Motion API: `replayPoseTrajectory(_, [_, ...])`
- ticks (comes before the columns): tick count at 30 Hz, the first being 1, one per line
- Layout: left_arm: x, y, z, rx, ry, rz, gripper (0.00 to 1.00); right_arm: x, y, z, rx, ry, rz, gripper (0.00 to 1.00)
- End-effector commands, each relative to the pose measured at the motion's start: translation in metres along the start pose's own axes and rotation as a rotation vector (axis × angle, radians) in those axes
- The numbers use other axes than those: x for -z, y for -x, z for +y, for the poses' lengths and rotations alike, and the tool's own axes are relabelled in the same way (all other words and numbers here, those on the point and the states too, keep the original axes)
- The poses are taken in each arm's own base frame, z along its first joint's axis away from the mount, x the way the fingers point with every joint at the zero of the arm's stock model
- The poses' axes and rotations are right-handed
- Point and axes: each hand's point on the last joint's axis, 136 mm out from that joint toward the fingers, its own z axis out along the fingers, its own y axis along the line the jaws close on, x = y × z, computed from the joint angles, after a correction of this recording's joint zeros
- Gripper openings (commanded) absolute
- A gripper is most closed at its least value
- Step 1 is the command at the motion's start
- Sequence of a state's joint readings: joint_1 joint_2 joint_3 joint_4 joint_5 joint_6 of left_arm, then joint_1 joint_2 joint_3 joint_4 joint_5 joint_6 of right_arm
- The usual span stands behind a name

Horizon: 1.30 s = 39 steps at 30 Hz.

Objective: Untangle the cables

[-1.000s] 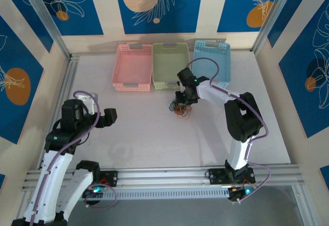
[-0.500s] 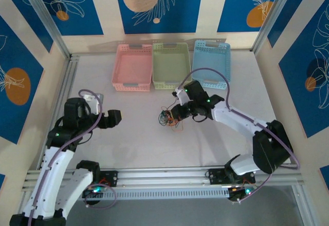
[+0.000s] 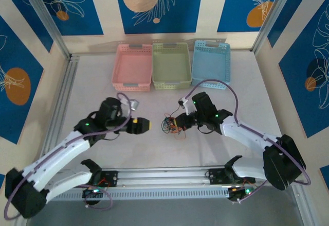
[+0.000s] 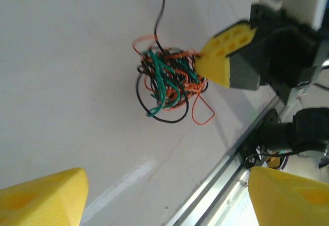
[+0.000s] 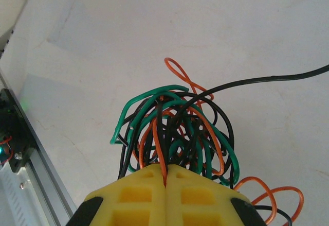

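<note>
Here, on the pale table (image 3: 154, 151) between blue walls (image 3: 205, 4), right claw (image 5: 165, 177) pinches the cables (image 4: 167, 84), left claw (image 3: 145, 126) wide.

My yellow-tipped left gripper (image 3: 144, 126) has swung in from the left side of the white bench (image 3: 128, 154) to its middle and now faces the thin black, orange and green cables (image 3: 168, 125). My right gripper (image 3: 180, 124) has dragged that tangle away from the pale green plastic basket (image 3: 165, 85), leftward and closer to my bases, and that gripper is now higher.
</note>
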<state>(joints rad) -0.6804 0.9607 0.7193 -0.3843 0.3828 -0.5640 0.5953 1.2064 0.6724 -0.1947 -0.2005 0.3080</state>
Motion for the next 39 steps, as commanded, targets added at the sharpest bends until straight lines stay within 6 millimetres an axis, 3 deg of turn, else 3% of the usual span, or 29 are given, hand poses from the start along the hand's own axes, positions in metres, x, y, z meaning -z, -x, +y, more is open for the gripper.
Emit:
replayPoseTrajectory(1, [-0.026,0.012,-0.015,-0.011,-0.022,-0.047,0.8,0.008,0.007,0.008,0.005,0.036,-0.064,0.0])
replayPoseTrajectory(6, [-0.063,0.01,-0.031,-0.055,-0.007,0.036,0.71,0.012,0.006,0.005,-0.004,0.038,-0.085,0.0])
replayPoseTrajectory(9, [-0.076,0.013,-0.027,-0.049,0.043,0.055,0.65,0.012,0.006,0.005,-0.004,0.036,-0.085,0.0])
replayPoseTrajectory(25, [-0.103,0.041,-0.023,-0.08,0.084,-0.007,0.45,0.011,0.005,0.006,0.0,0.046,-0.083,0.0])
replayPoseTrajectory(34, [-0.111,0.035,-0.017,-0.074,0.101,0.026,0.3,0.012,0.005,0.006,0.004,0.046,-0.085,0.0])
replayPoseTrajectory(39, [-0.11,0.029,-0.012,-0.066,0.11,0.033,0.27,0.011,0.005,0.007,0.005,0.05,-0.082,0.0])
